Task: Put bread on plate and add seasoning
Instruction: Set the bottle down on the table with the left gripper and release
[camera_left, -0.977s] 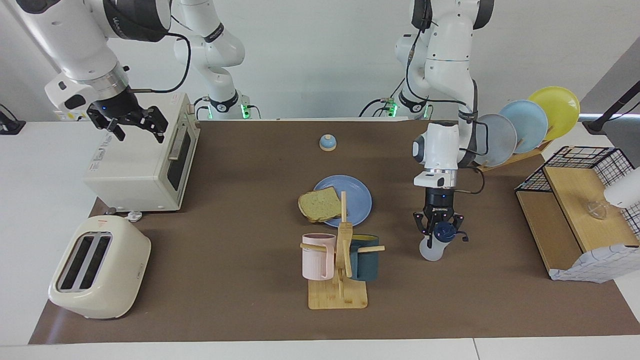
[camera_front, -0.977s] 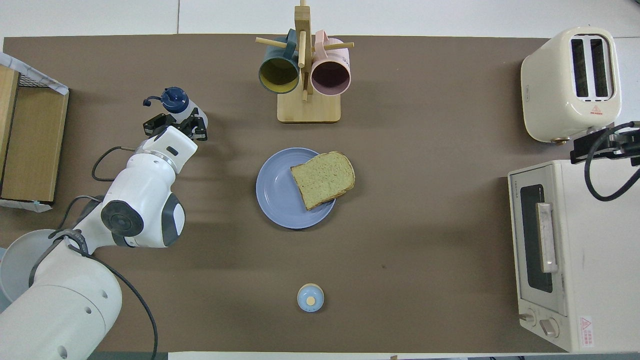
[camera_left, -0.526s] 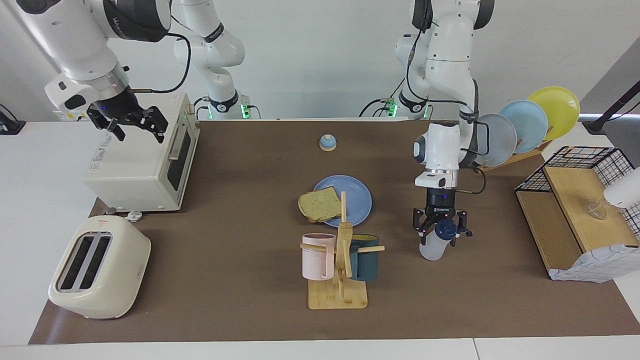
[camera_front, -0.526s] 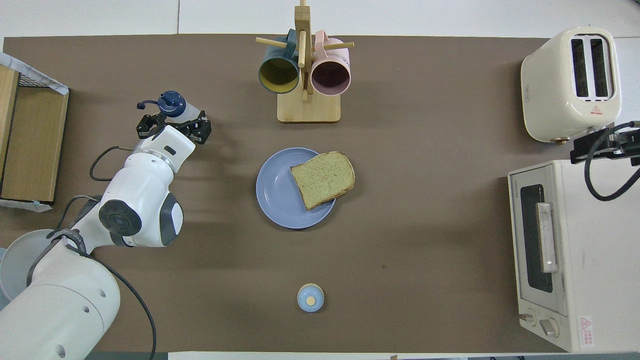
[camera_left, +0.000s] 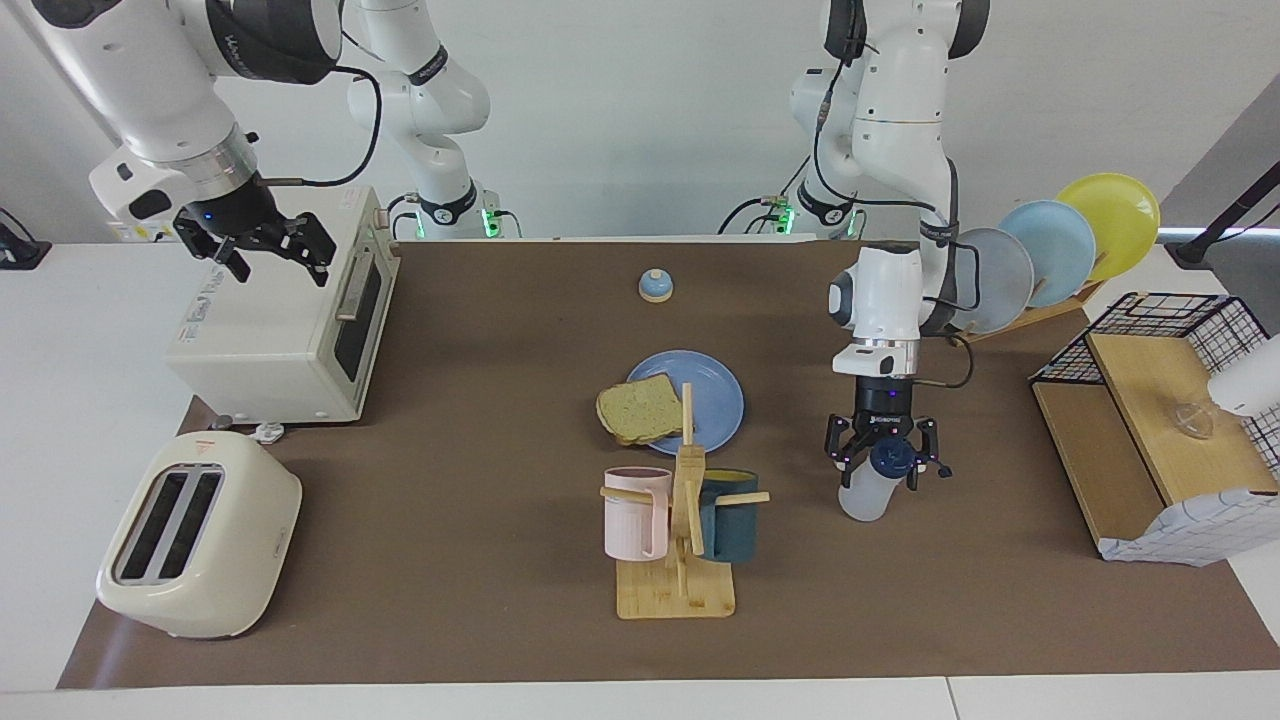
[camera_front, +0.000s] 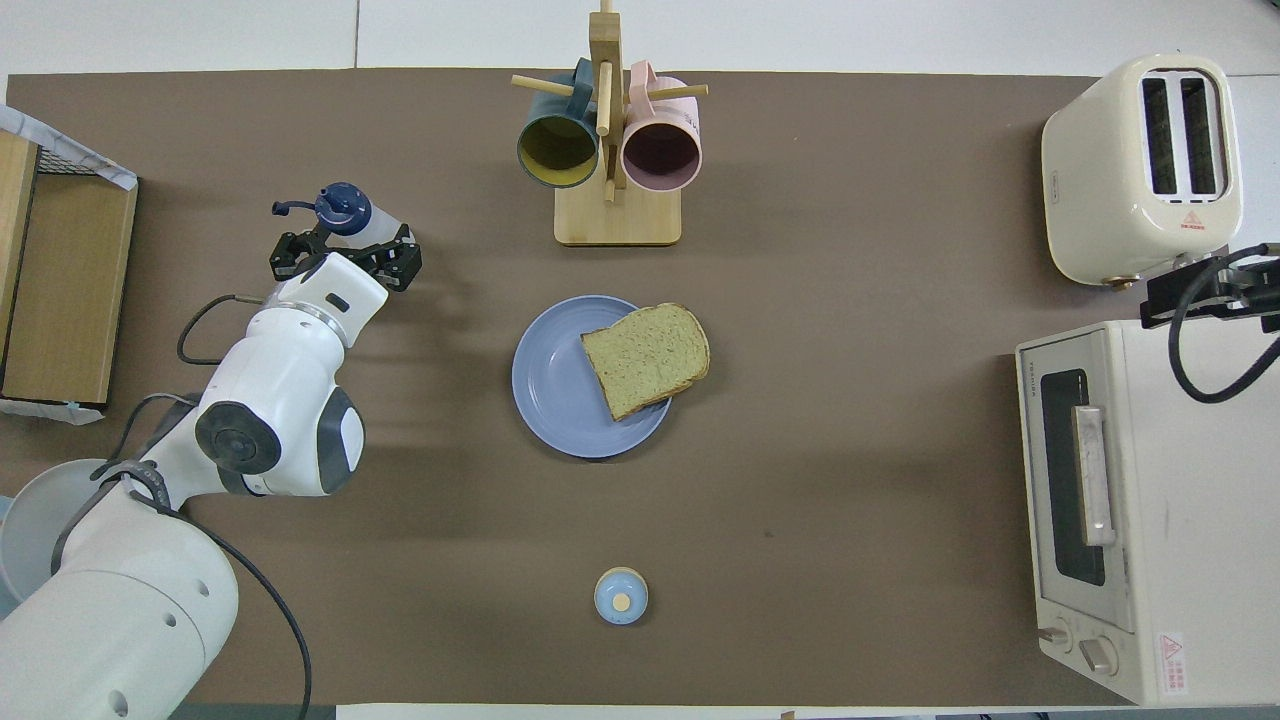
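Note:
The bread (camera_left: 640, 408) lies on the blue plate (camera_left: 715, 400) at the table's middle, overhanging its rim toward the right arm's end; the bread (camera_front: 645, 360) and plate (camera_front: 555, 395) also show in the overhead view. The seasoning bottle (camera_left: 866, 497) stands on the mat toward the left arm's end, its navy cap (camera_front: 343, 207) up. My left gripper (camera_left: 885, 458) is open, its fingers spread on either side of the cap; it also shows in the overhead view (camera_front: 345, 258). My right gripper (camera_left: 255, 248) waits open and empty over the toaster oven.
A wooden mug rack (camera_left: 680, 560) with a pink and a teal mug stands farther from the robots than the plate. A small blue bell (camera_left: 655, 286) sits nearer them. Toaster oven (camera_left: 290, 320) and toaster (camera_left: 200, 535) at the right arm's end; plate rack (camera_left: 1060, 250) and wire shelf (camera_left: 1160, 420) at the left arm's.
My left gripper's fingers have spread apart around the bottle's cap, and the bottle has stayed standing. The right arm has barely moved.

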